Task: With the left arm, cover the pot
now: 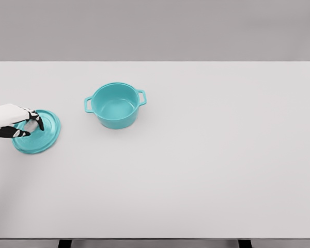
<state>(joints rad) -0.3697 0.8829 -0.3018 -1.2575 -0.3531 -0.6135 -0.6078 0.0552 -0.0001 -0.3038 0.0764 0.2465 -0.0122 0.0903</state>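
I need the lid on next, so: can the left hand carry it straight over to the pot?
Probably yes. The left hand is already on the lid, and only bare table lies between it and the open pot to its right.

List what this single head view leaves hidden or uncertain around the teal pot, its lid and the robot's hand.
- Lid knob: the left hand partly covers the pale knob of the round teal lid, leaving the grip uncertain.
- Left arm: cut off by the picture's left edge.
- Round teal two-handled pot: its near wall hides part of its floor.
- Right arm: out of view.
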